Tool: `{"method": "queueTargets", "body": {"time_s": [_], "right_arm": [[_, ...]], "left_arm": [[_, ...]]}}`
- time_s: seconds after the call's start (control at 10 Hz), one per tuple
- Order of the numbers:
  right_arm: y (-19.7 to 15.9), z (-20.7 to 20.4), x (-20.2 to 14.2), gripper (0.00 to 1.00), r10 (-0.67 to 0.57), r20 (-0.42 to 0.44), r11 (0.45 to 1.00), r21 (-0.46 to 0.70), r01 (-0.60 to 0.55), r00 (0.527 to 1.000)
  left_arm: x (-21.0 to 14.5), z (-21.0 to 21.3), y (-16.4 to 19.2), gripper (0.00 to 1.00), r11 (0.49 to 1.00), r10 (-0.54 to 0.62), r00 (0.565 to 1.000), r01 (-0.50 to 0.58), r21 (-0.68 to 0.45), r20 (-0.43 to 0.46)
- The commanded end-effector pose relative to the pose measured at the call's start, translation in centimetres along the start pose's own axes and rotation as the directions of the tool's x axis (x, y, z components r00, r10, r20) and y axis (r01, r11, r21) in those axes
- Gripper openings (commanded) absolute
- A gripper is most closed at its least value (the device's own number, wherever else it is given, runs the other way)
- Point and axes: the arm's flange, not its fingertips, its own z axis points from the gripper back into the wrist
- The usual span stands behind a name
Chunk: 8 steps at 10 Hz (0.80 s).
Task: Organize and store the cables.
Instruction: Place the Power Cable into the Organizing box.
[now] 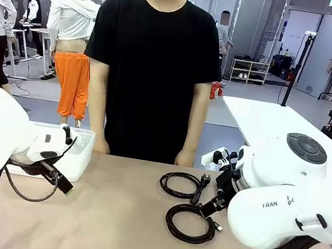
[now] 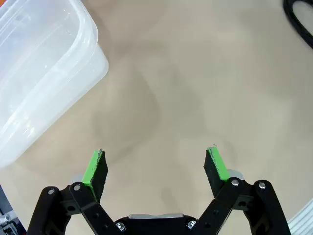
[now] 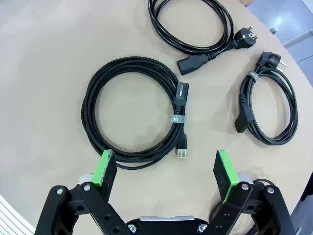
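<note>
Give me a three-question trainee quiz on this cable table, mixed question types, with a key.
1. Multiple choice: how many coiled cables lie on the table in the right wrist view? A two, B four, C five.
2. True or false: the left gripper is shut on a cable.
3. Fill in: the coil nearest the right gripper ends in a ___ plug.
Key: 1 B; 2 false, it is open and empty; 3 USB.
</note>
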Motion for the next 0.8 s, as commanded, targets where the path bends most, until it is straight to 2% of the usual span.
{"method": "queueTargets", "body": {"time_s": [0.0,0.7], "right_arm": [[0.0,0.0,0.0,1.0,0.0,0.0,1.0,0.0,0.0,1.0],[0.0,0.0,0.0,1.0,0.0,0.0,1.0,0.0,0.0,1.0]], "left_arm": [[0.01,0.0,-0.01,1.0,1.0,0.0,1.0,0.0,0.0,0.0],[0.01,0.0,-0.01,1.0,1.0,0.0,1.0,0.0,0.0,0.0]]}}
